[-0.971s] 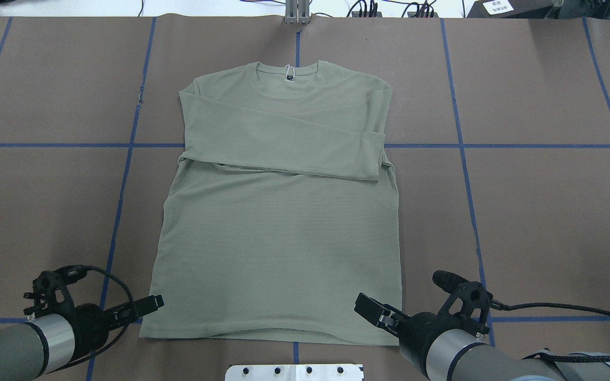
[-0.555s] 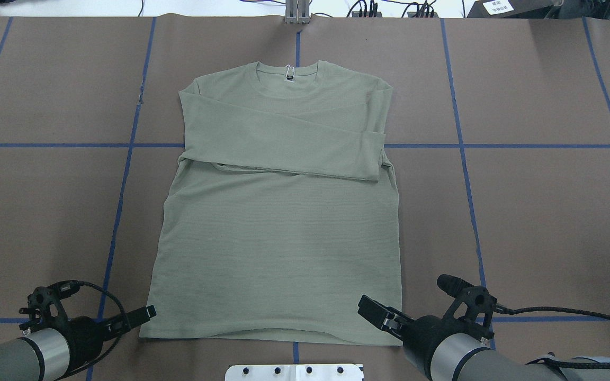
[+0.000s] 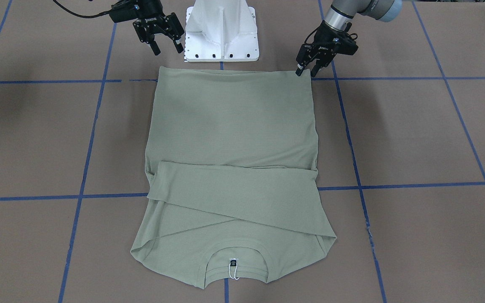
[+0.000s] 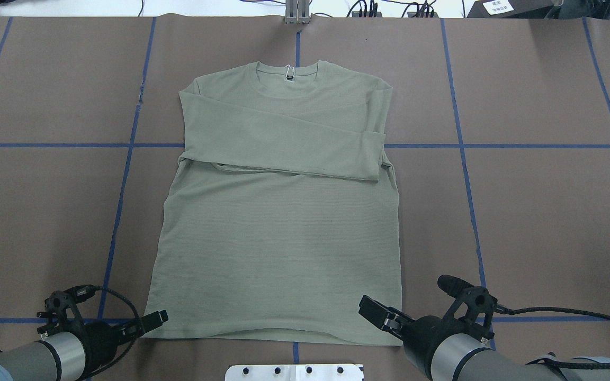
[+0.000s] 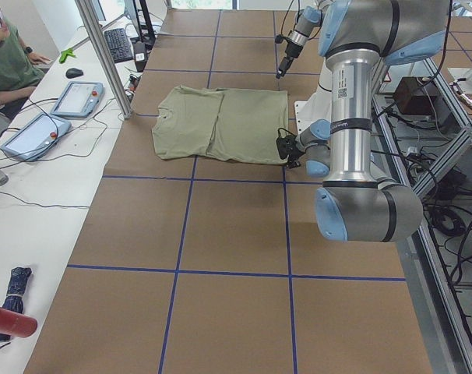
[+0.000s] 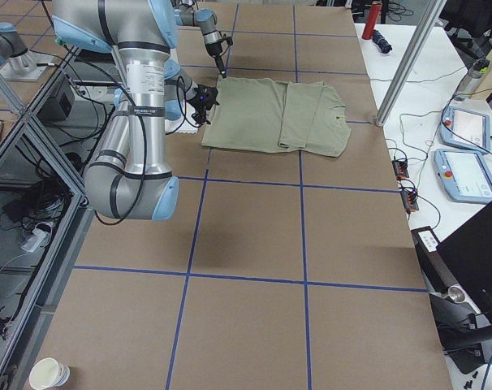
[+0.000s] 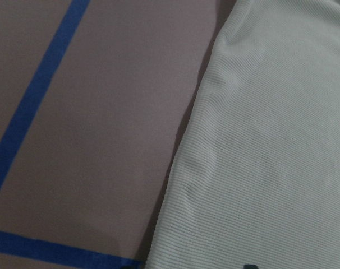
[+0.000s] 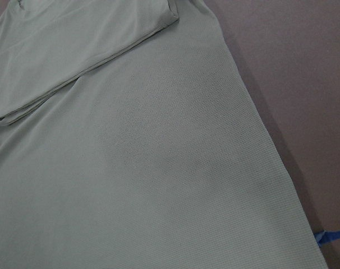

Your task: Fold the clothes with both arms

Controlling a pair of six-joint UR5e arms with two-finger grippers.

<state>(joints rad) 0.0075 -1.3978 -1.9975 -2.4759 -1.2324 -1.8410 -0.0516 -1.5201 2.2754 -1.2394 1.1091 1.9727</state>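
Note:
The pale sage-green shirt (image 4: 278, 238) lies flat, front up, on the brown table. Both sleeves are folded across the chest, and the neck with its black tag (image 4: 288, 77) points away from me. My left gripper (image 4: 155, 319) is open and low at the hem's left corner, with one fingertip at the cloth edge; it also shows in the front-facing view (image 3: 307, 71). The left wrist view shows the shirt's side edge (image 7: 271, 140) beside blue tape. My right gripper (image 4: 374, 312) is open and empty over the hem's right corner. In the front-facing view (image 3: 167, 47) it is raised above the table.
The white base pedestal (image 3: 221, 29) stands just behind the hem, between the arms. Blue tape lines (image 4: 125, 174) grid the brown table. An operator (image 5: 10, 62) sits at the side desk with tablets (image 5: 80, 97). A paper cup (image 6: 51, 374) stands at a near corner.
My left gripper lowered and shifted slightly toward the near edge at the hem's left corner. My right gripper shifted slightly nearer and then held. The shirt has not moved.

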